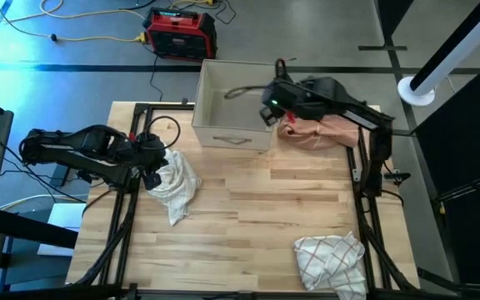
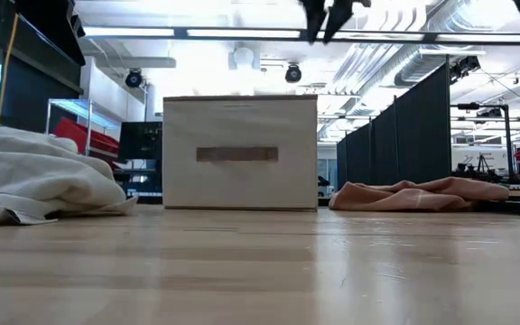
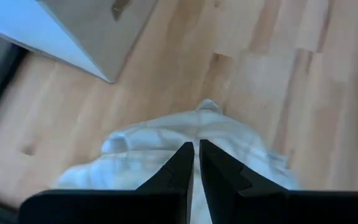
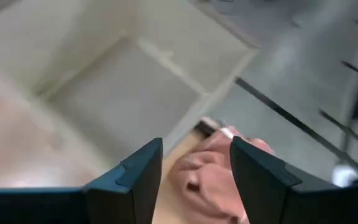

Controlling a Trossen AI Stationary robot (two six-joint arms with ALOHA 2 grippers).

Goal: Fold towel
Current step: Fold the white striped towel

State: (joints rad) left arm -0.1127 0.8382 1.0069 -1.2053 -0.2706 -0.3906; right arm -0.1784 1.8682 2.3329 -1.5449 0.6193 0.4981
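Lying crumpled, white towel (image 1: 173, 183) under nearly-closed left gripper (image 3: 196, 163) (right gripper (image 4: 194, 165) spread wide).

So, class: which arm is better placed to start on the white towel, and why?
Probably the left. Its claw, nearly shut, hangs directly over the white towel, on the table's left. The right claw, open, sits by the box and the pink cloth.

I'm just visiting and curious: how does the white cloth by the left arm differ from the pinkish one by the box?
The white towel lies bunched at the table's left, under the left gripper, whose fingers are nearly closed. The pink towel is salmon-coloured, spread flatter right of the box, below the open right gripper. Both are crumpled, unfolded.
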